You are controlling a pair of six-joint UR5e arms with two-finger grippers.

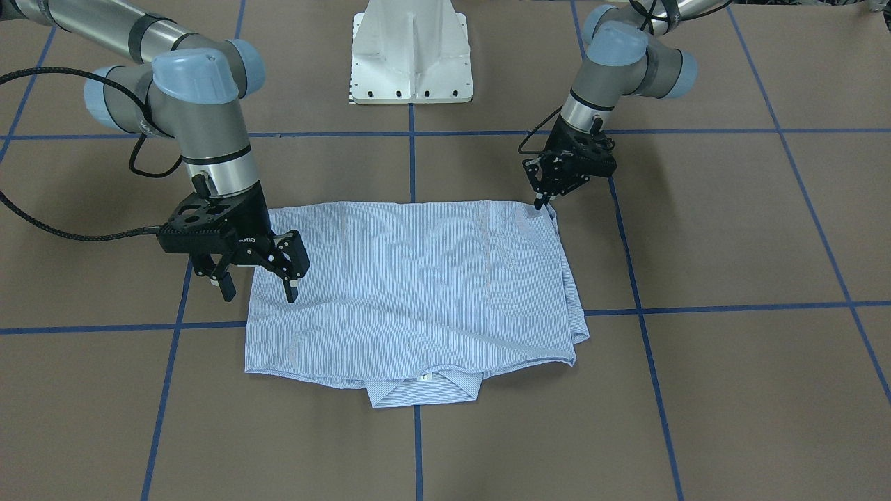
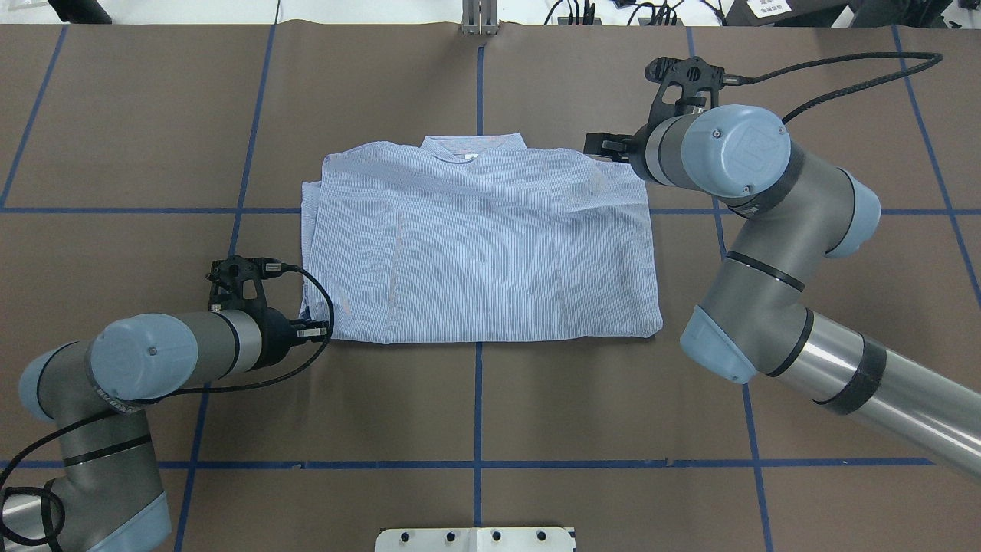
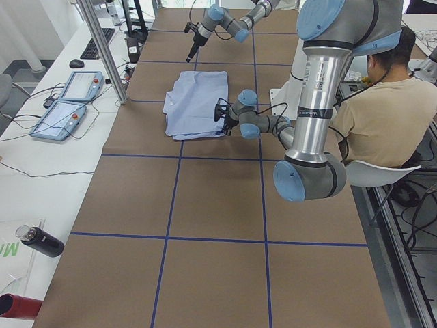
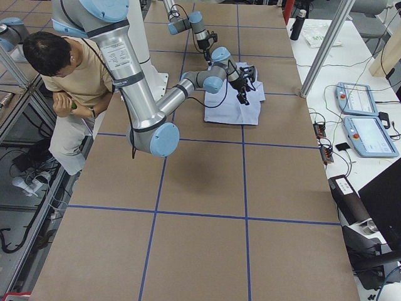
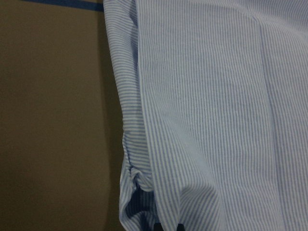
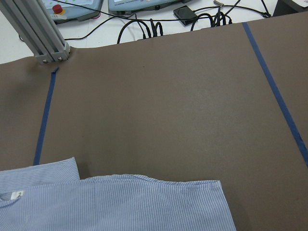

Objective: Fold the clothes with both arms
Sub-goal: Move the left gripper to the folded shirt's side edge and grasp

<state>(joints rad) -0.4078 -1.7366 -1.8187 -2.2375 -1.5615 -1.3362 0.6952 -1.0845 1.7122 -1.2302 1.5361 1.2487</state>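
The blue-and-white pinstriped shirt [image 1: 418, 278] lies flat on the brown table, folded into a rectangle, back side up. Its collar [image 1: 424, 390] points away from the robot. It also shows in the overhead view [image 2: 483, 245]. My left gripper [image 1: 541, 204] is low at the shirt's near left corner, fingers together and pinching the fabric edge; the left wrist view shows bunched cloth [image 5: 139, 183] right at the fingertips. My right gripper [image 1: 259, 291] is open and empty, hovering well above the shirt's right edge near the shoulder [image 2: 613, 165].
The white pedestal base [image 1: 411, 56] stands at the robot's side of the table. Blue tape lines [image 1: 418, 445] cross the brown surface. A seated operator [image 3: 375, 102] is beside the robot. Teach pendants [image 4: 363, 119] and an aluminium post [image 6: 33, 33] stand beyond the far edge.
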